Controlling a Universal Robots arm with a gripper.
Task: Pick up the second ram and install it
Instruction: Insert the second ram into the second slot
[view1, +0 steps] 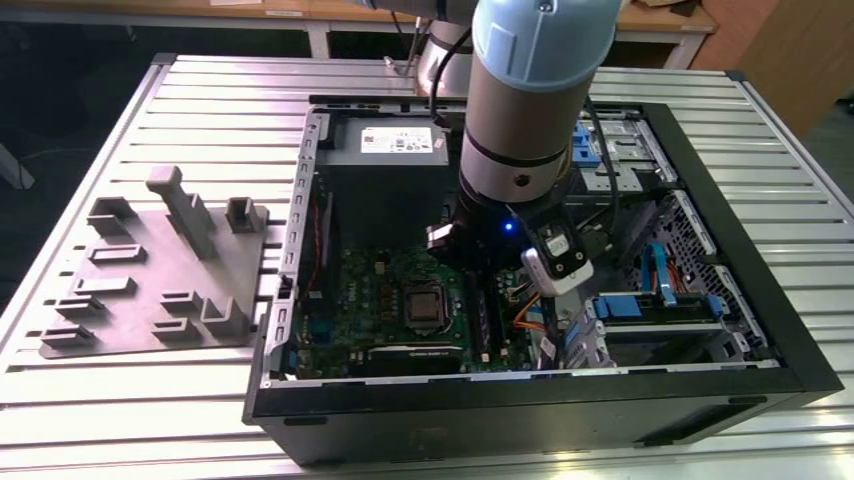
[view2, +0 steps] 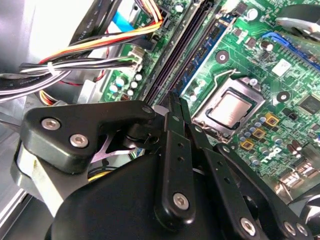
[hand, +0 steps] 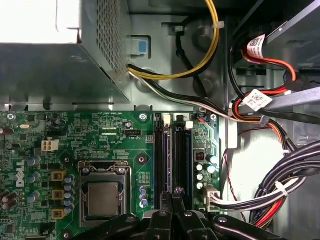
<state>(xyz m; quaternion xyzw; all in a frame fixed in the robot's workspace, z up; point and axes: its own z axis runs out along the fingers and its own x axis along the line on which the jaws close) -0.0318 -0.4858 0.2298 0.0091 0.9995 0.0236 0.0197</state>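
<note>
My gripper (view2: 176, 99) hangs inside the open computer case, just above the long black memory slot rails (view2: 175, 55) of the green circuit board (view2: 260, 65). In the first wrist view my gripper (hand: 173, 192) sits over the near end of the slot rails (hand: 172, 155). Its two fingers are pressed together, and I see nothing between them. The second ram is hidden; I cannot pick it out among the rails. In the exterior view the arm's wrist (view1: 514, 230) covers that part of the circuit board (view1: 387, 300).
A metal processor socket (hand: 102, 195) lies beside the slots. The grey power-supply box (hand: 55, 70) is beyond the board. Bundled cables (hand: 280, 185) run on the slots' other side. A grey fixture tray (view1: 147, 270) lies on the table, at the exterior view's left of the black case (view1: 534, 395).
</note>
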